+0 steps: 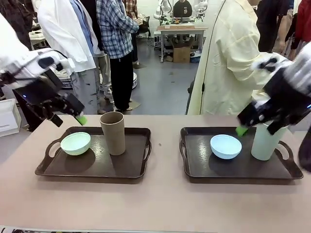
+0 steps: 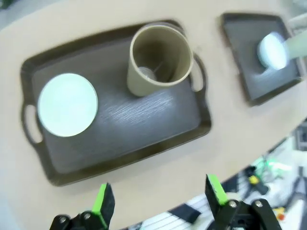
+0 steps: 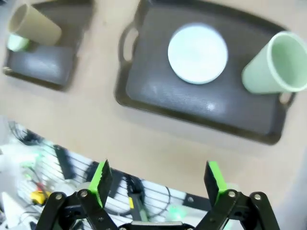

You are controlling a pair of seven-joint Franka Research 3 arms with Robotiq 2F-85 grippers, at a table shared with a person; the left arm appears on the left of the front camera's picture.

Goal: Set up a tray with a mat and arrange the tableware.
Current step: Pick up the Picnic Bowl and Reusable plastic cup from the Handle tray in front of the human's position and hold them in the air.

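On the left dark brown tray (image 1: 97, 170), the one with loop handles, the pale mint green round bowl (image 1: 75, 143) sits at the left end. The tall matte brown handleless tumbler (image 1: 112, 132) stands upright just beside it, with a sliver of tray between them. Over on the matching right tray (image 1: 243, 167) it's the same deal: light blue round bowl (image 1: 226, 146) near the middle, pale sage green tumbler (image 1: 265, 141) upright at the right end. Both trays lie side by side on the tan bench (image 1: 160, 199) with a gap between them.

Honestly can't tell if a mat is under the tableware. The tray floors look dark and grainy, so it could be either.

The left hand (image 2: 158, 194) hangs above the near-left corner of its tray, fingers wide apart, nothing in them. The right hand (image 3: 157, 181) hovers over its tray near the sage tumbler, also spread wide and empty. A person in a pale yellow coat (image 1: 233, 58) stands across the bench.

My read: the arranging looks basically finished, one bowl plus one tumbler per tray. If anything's left, it's lifting both arms clear without clipping those tall tumblers, since they'd tip easily.
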